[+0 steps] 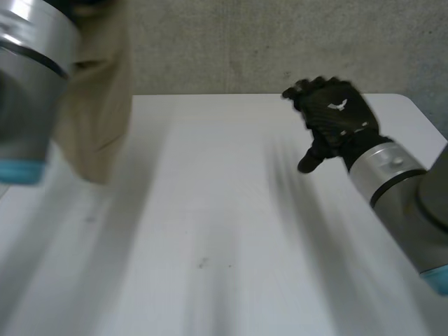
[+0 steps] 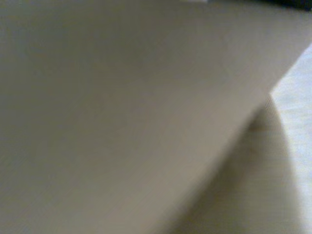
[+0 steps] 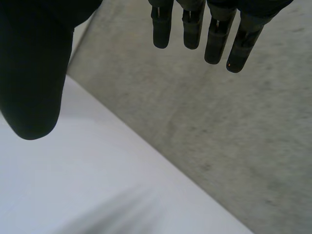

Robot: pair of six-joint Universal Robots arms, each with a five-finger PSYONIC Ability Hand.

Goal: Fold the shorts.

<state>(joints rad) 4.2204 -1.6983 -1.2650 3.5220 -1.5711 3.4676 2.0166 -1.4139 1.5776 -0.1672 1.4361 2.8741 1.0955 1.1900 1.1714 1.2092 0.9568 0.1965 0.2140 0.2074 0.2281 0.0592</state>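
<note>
One pair of shorts (image 1: pixel 98 119), beige, up off the table (image 1: pixel 224 210) at its far-left corner. Hangs with the long axis upright, lower end pointing down toward the surface near the left edge; cannot tell whether that end touches. Partly hidden behind the left arm (image 1: pixel 28 84), whose grey joint and light-blue cap stand in front of the cloth in the head view.

In the left wrist view, close against the camera as a broad, smooth beige sheet (image 2: pixel 122 122), sloping edge running down, with a sliver of white table (image 2: pixel 300 107) and a soft shadow beside it. Left hand's grasp: cannot tell, covered by the cloth.

Over the far-right part of the surface, well apart from the shorts, hovers the right hand (image 1: pixel 336 115) on the right arm (image 1: pixel 392 175). Released: fingers straight and spread from the thumb (image 3: pixel 34 73), nothing between them, only the table's far edge (image 3: pixel 73 185) and grey concrete (image 3: pixel 234 146) beyond.

Plain fabric, no print, few creases, matte. Between shorts and right hand, bare white surface with a small dark speck (image 1: pixel 203 263) toward the middle.
</note>
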